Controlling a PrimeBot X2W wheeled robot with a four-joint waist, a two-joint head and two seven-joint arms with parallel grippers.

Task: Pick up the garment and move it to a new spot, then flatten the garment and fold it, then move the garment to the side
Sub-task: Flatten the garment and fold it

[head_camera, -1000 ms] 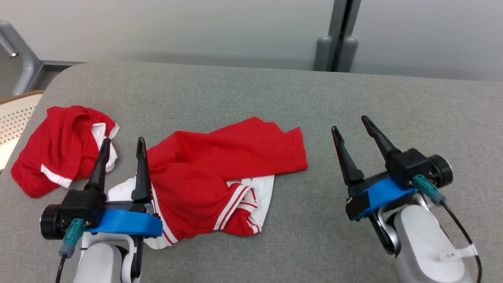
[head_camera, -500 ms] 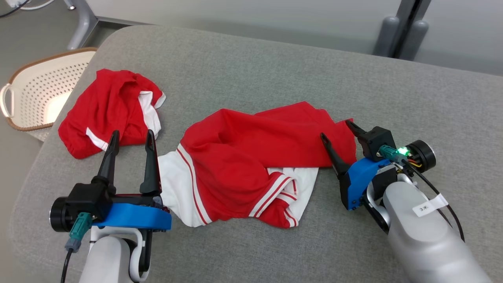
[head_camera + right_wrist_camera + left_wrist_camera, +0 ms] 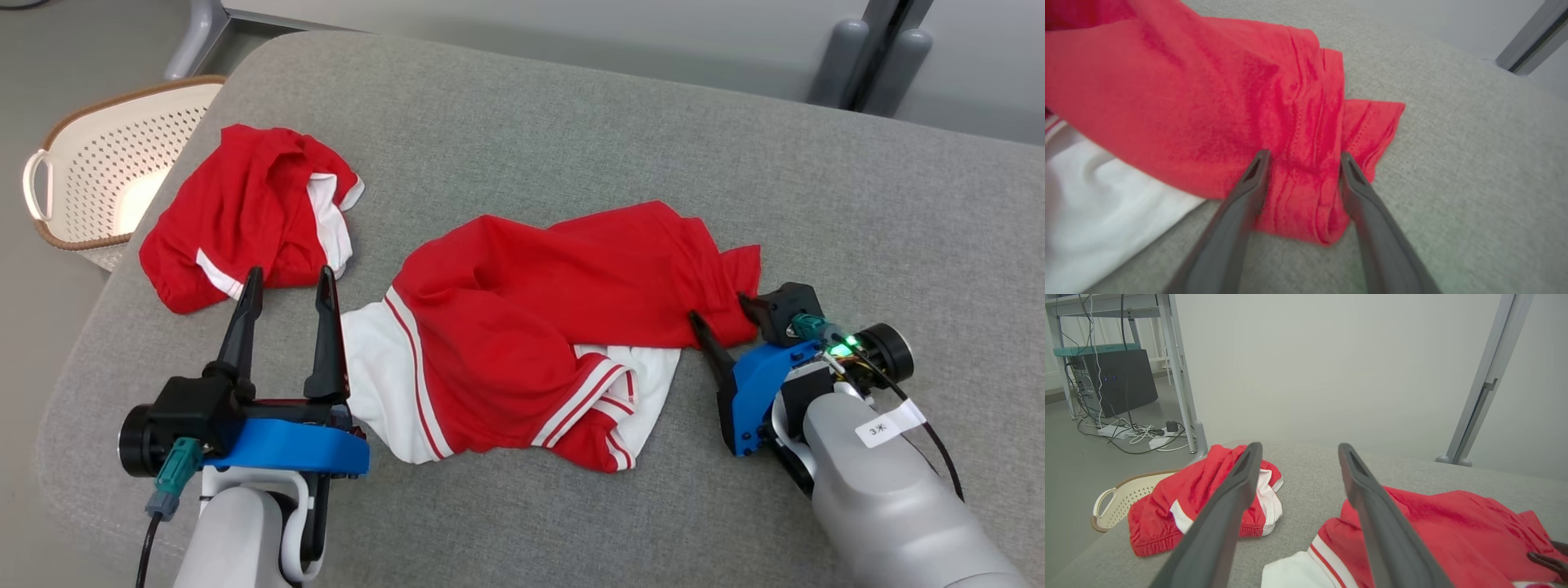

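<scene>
1. The right end effector (image 3: 723,317) is open, its fingers straddling the bunched right hem of the red-and-white garment (image 3: 522,327), which lies mid-way across the grey cushion (image 3: 571,122). A shallow close may pinch one layer, which could slip free on lifting.
2. The left end effector (image 3: 290,273), open and empty, hovers by the garment's white left edge. A one-sided lift would likely drag it crumpled.
3. The second red garment (image 3: 237,212), far left, could snag.

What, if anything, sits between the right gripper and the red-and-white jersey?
Nothing visible. The right gripper is open, fingers straddling the jersey at its bunched red hem on the grey cushion. The red shorts lie apart, near the left gripper.
</scene>
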